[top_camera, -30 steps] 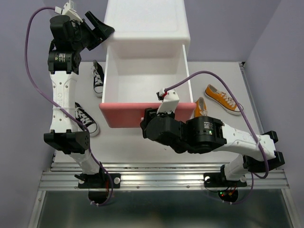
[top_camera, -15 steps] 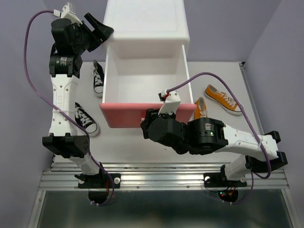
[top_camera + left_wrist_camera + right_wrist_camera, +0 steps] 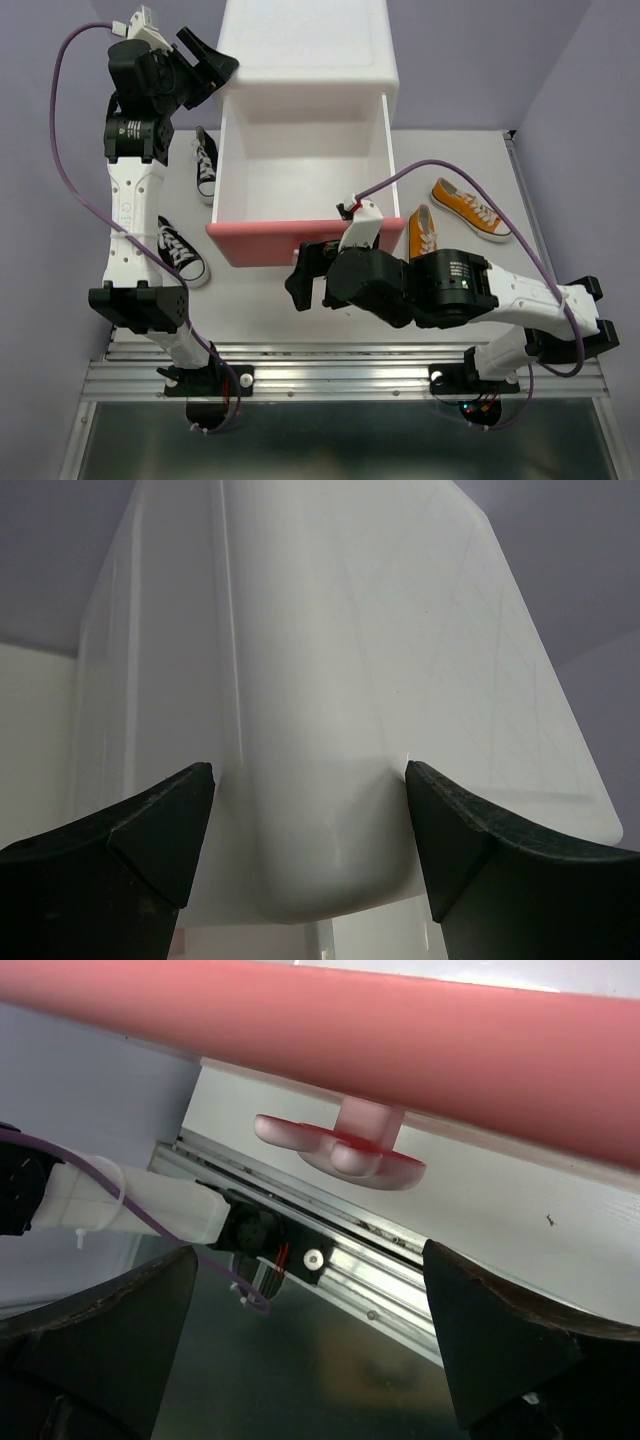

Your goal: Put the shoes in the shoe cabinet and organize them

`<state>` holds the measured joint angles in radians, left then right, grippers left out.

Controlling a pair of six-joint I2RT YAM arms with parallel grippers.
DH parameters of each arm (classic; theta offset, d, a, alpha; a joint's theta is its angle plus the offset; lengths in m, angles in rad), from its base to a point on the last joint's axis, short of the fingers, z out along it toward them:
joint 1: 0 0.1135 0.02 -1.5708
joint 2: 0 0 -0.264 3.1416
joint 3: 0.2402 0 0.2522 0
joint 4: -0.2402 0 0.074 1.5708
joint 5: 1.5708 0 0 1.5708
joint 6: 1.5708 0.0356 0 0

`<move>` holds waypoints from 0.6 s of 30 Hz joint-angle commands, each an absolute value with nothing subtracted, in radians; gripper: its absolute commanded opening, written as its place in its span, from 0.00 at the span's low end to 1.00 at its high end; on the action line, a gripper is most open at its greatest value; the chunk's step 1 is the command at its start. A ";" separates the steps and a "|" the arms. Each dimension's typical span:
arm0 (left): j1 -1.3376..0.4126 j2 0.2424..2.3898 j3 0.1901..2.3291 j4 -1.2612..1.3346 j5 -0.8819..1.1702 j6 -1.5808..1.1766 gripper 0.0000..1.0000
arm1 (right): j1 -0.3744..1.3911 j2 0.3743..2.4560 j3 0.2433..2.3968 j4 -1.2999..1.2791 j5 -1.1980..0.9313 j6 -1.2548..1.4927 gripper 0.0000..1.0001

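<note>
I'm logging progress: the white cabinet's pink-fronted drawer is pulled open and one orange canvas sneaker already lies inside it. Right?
No. The pink-fronted drawer is pulled open but empty; the top external view shows one orange canvas sneaker beside it and the other orange sneaker farther right, on the white table.

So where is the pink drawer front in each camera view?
Top external: the pink drawer front sits at the centre.
Left wrist: not in it; only the white cabinet body shows.
Right wrist: it runs across the top, knob beneath.
Shared landmark: the metal rail, in top external and right wrist.
</note>
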<state>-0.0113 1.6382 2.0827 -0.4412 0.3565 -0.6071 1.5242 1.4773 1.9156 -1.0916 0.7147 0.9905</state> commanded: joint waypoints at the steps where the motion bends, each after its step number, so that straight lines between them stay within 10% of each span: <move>1: 0.006 1.675 2.013 -0.710 0.288 -0.505 0.86 | 1.528 1.456 1.924 -1.046 0.680 0.951 1.00; 18: 0.006 1.671 1.997 -0.701 0.299 -0.503 0.87 | 1.528 1.571 2.304 -0.724 0.611 0.439 1.00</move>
